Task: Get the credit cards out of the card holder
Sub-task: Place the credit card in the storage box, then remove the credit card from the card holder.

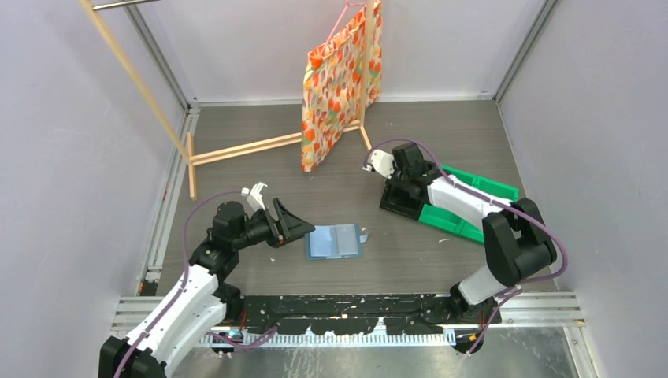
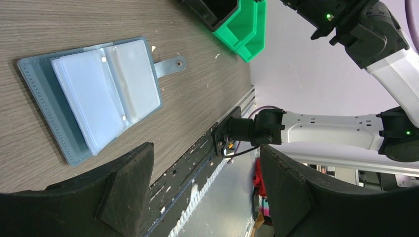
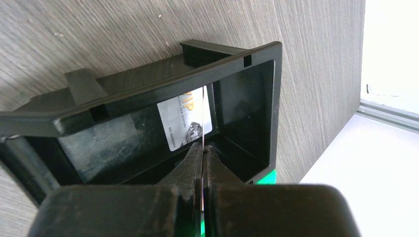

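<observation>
The teal-blue card holder (image 1: 334, 242) lies open and flat on the table, its pale translucent sleeves up; it also shows in the left wrist view (image 2: 94, 98). My left gripper (image 1: 306, 228) is open and empty just left of it, jaws wide apart (image 2: 205, 163). My right gripper (image 1: 398, 183) is shut (image 3: 202, 148) on a thin credit card seen edge-on (image 3: 202, 116), held over the black bin (image 3: 148, 89). A whitish printed card (image 3: 183, 123) lies inside that bin.
The black bin (image 1: 402, 203) sits against green bins (image 1: 465, 206) at the right, which also show in the left wrist view (image 2: 242, 24). A patterned bag (image 1: 339, 87) hangs from a wooden rack (image 1: 236, 150) at the back. Grey walls close in both sides.
</observation>
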Available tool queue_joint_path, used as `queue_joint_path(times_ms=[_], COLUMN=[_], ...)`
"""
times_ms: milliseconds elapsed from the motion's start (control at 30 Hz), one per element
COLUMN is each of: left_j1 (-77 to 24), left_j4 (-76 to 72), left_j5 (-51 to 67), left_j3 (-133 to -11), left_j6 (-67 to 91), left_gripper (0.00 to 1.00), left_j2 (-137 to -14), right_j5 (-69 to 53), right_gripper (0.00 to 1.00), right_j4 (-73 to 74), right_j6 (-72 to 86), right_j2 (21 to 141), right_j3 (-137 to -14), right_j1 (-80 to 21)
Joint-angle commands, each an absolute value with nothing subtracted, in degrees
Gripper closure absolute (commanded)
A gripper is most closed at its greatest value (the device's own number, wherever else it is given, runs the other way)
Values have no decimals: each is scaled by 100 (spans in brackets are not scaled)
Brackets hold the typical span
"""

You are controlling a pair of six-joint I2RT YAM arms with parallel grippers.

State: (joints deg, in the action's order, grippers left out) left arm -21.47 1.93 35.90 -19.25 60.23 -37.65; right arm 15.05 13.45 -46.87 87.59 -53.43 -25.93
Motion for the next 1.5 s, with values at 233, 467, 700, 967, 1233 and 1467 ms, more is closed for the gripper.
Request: queue_joint_path(times_ms=[233, 467, 700, 967, 1233, 1467], left_j1=[-2162, -2162, -2162, -2166, -2574, -3257], left_j4=[-257, -249, -428, -341, -104, -601], left_j5=[3753, 3775, 3812, 3721, 3028, 2500], left_j3=[-1938, -1908, -1905, -2069, -2263, -2302], left_j6=[6087, 6061, 6089, 6047, 6076, 6364], left_gripper=[21, 21, 21, 24, 27, 28], left_j2=[-3883, -3897, -4069, -4307, -4550, -5151], right_j5=[1427, 1403, 1529, 1338, 795, 748], right_gripper=[90, 55, 27, 28, 30, 51], right_j4=[156, 186, 786, 1814, 2556, 2825], right_j6=[-5165, -4976, -4752, -4095, -2009, 1963], right_j2=[9494, 9424, 8854, 7534, 6732, 6838], right_j3=[-5411, -5243, -5372, -5723, -5948, -5607], right_j1=[-2419, -2430, -2433, -2737, -4038, -4110])
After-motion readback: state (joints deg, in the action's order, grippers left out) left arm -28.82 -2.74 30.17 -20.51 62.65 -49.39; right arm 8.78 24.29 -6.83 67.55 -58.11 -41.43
